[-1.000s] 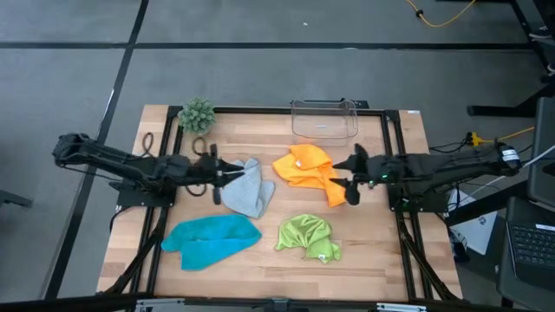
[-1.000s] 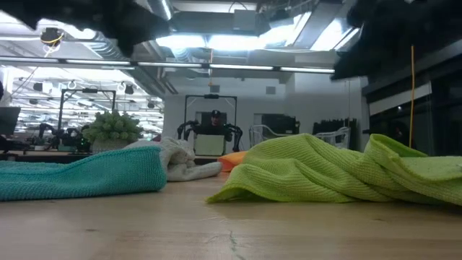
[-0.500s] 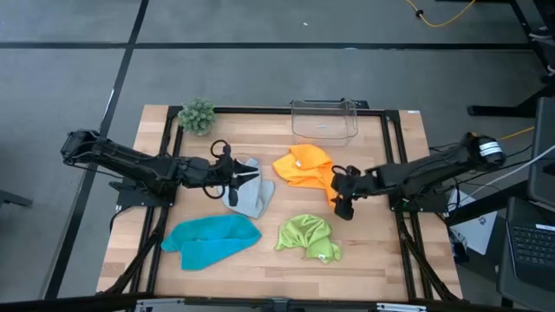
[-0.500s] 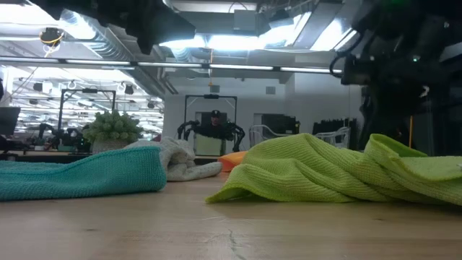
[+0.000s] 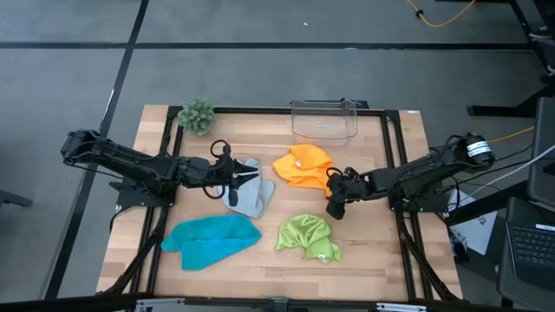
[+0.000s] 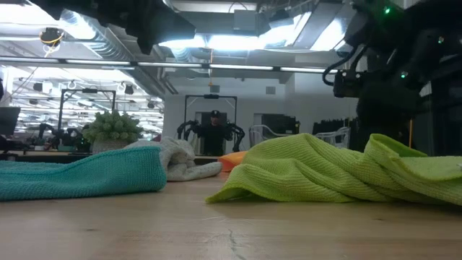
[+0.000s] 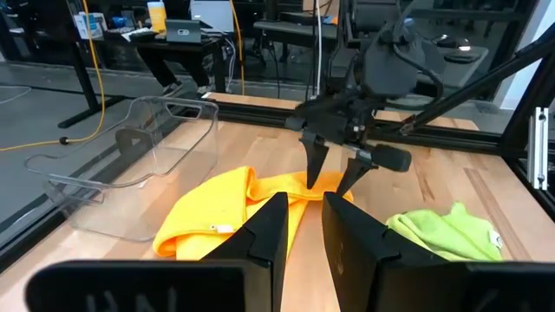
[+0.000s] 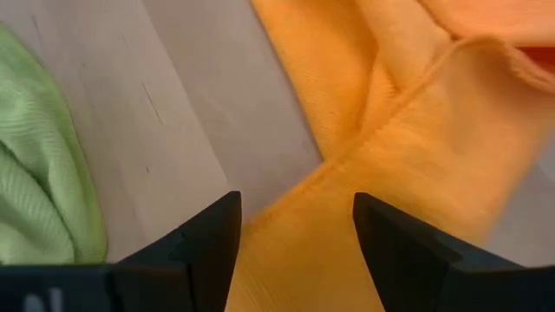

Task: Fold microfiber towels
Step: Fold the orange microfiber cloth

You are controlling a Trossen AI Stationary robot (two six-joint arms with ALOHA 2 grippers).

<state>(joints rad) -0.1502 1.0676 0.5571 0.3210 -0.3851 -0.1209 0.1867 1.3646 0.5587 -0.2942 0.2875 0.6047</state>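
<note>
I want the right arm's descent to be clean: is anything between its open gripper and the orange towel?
Nothing visible. The right gripper is open over the crumpled orange microfiber towel, its fingers straddling the trailing corner; the lime green towel lies off to one side.

The work surface is a light wooden slatted table [image 5: 260, 264] bordered by a black metal frame [image 5: 395, 147]. A small green fuzzy plant [image 5: 197, 115] stands at the far left corner of the table, beside the frame rail; the low view shows it [image 6: 112, 127] as a rounded green clump in the background. A clear rectangular plastic box [image 5: 324, 120] sits at the far edge of the table, right of centre, open side up; the left wrist view shows it [image 7: 139, 165] with transparent walls and rounded corners. A grey floor with dark seam lines [image 5: 260, 45] surrounds the table. A yellow cable [image 5: 442, 12] lies on the floor beyond the far right corner.
</note>
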